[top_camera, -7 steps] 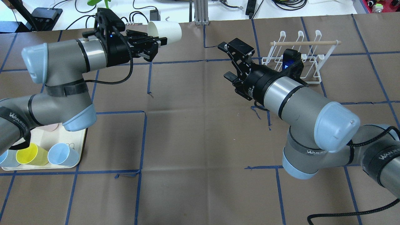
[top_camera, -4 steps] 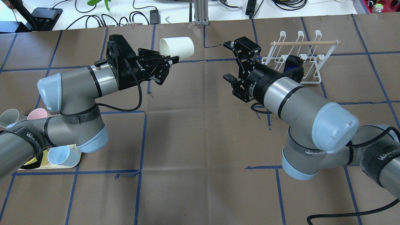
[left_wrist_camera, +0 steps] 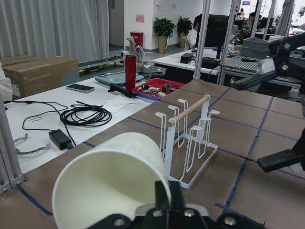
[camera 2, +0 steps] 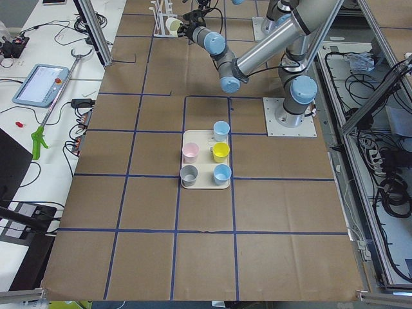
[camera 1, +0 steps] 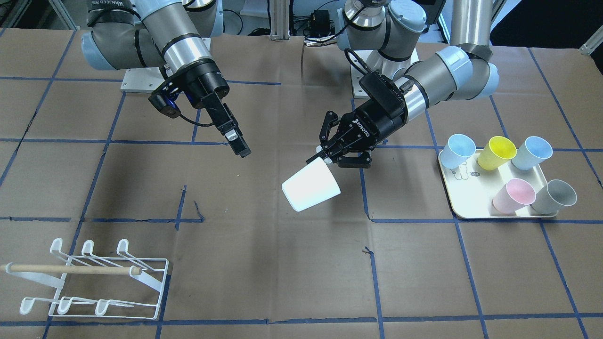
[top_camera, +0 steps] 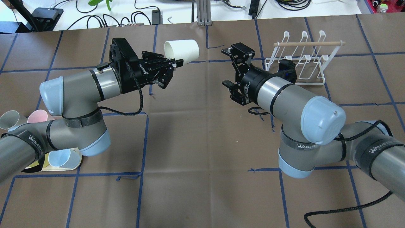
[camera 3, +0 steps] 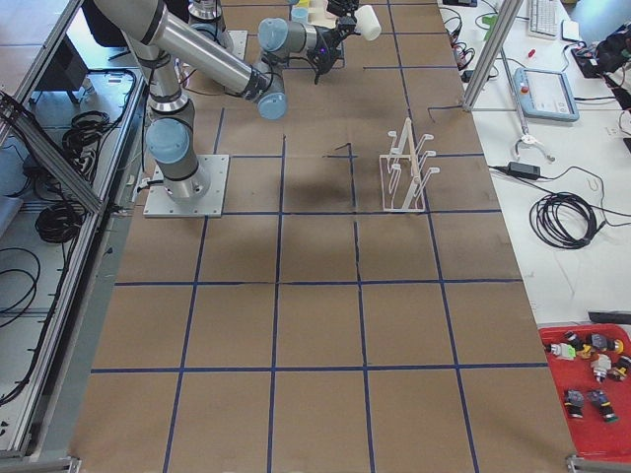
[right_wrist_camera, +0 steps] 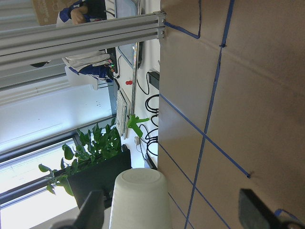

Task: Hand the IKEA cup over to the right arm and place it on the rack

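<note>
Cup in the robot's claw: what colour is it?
The cup is plain white, clearest in the front-facing view.

"ROBOTIQ" is printed in white on the black body of the left gripper (camera 1: 322, 159), right of centre in the front-facing view. White "WANJEED" lettering is carried on a black band (camera 1: 106, 4) at that view's upper left, and in the overhead view on a lower-right band (top_camera: 304, 147) and a lower-left band (top_camera: 34, 141).

The left arm (top_camera: 76, 87) reached forward over the table, elbow bent, its left gripper (top_camera: 176, 62) clamped on the rim of a white cup (top_camera: 183, 50) carried on its side above the surface. Facing it, well apart, the right arm (top_camera: 284, 96) held the right gripper (top_camera: 230, 67) with fingers spread wide.
</note>
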Tool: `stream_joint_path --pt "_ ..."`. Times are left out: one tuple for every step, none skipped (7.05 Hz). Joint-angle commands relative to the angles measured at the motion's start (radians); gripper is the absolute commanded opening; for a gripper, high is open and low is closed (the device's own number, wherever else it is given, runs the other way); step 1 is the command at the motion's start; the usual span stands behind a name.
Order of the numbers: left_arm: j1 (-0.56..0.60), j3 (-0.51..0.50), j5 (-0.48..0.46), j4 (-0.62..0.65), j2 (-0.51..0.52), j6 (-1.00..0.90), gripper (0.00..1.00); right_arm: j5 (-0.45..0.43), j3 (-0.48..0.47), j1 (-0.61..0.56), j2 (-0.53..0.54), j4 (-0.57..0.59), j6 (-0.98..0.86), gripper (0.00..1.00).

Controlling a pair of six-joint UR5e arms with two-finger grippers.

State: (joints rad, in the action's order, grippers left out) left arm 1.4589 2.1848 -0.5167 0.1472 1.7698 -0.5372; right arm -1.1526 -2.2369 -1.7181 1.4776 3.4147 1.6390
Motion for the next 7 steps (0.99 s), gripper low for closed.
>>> stream_joint_path --pt "0.003 0.003 0.003 0.002 0.003 -0.001 0.0 -0.004 0.078 -0.035 -0.072 -0.005 0.002 1.0" --pt "0.008 0.003 0.004 0.002 0.004 -0.003 0.0 -0.033 0.107 -0.049 -0.095 -0.005 0.014 1.0" --pt "0.009 0.004 0.004 0.0 0.004 0.0 0.0 -0.056 0.131 -0.075 -0.111 -0.015 0.036 1.0" --pt "0.008 0.004 0.004 0.002 0.004 0.0 0.0 -0.074 0.15 -0.084 -0.12 -0.026 0.041 1.0" --pt "0.009 0.004 0.004 0.002 0.004 0.002 0.0 -0.09 0.158 -0.093 -0.138 -0.026 0.042 1.0" --pt "0.009 0.004 0.004 0.002 0.004 0.002 0.0 -0.093 0.175 -0.104 -0.158 -0.026 0.045 1.0" --pt "0.009 0.004 0.004 0.002 0.004 0.002 0.0 -0.116 0.2 -0.124 -0.174 -0.026 0.06 1.0"
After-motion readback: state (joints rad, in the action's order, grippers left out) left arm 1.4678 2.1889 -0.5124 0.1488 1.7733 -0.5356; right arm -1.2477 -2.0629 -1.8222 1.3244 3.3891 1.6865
